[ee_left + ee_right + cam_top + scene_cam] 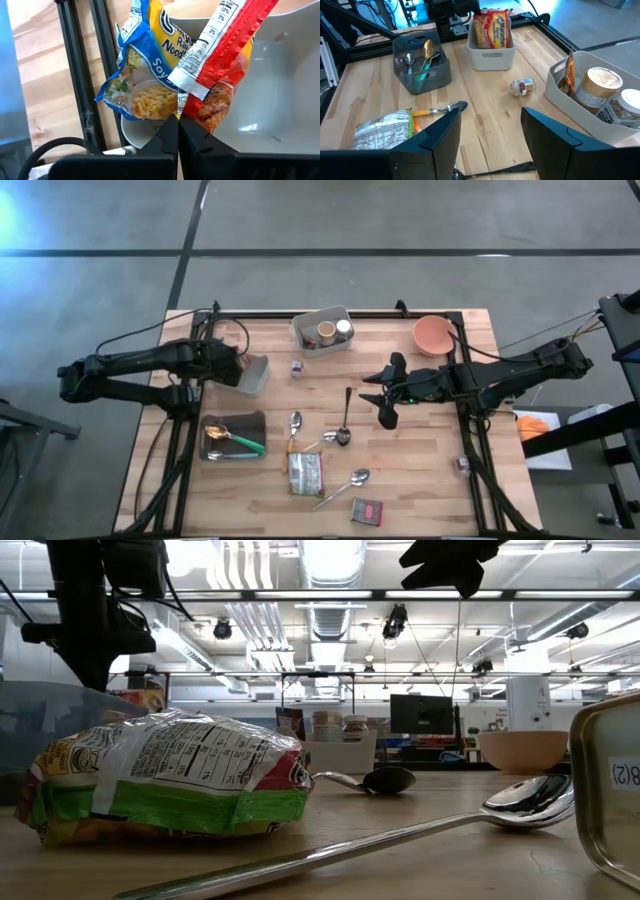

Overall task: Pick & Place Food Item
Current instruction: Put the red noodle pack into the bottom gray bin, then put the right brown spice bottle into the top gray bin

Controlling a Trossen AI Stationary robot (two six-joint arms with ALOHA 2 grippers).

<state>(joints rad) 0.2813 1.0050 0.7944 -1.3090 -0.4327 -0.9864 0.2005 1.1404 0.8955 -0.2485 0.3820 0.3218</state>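
Wooden tabletop holds scattered spoons and a snack packet [305, 473], where the right gripper [388, 394] hovers empty with fingers apart, seemingly between picks, while the left gripper [178, 131] waits clenched at its noodle bin [254, 376].

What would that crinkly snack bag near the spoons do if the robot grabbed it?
The snack bag looks puffed and creased, so it would probably crumple and flex rather than stay stiff. Its glossy film may be slippery. It seems light for its size, so a push from the open right gripper would likely slide it across the table.
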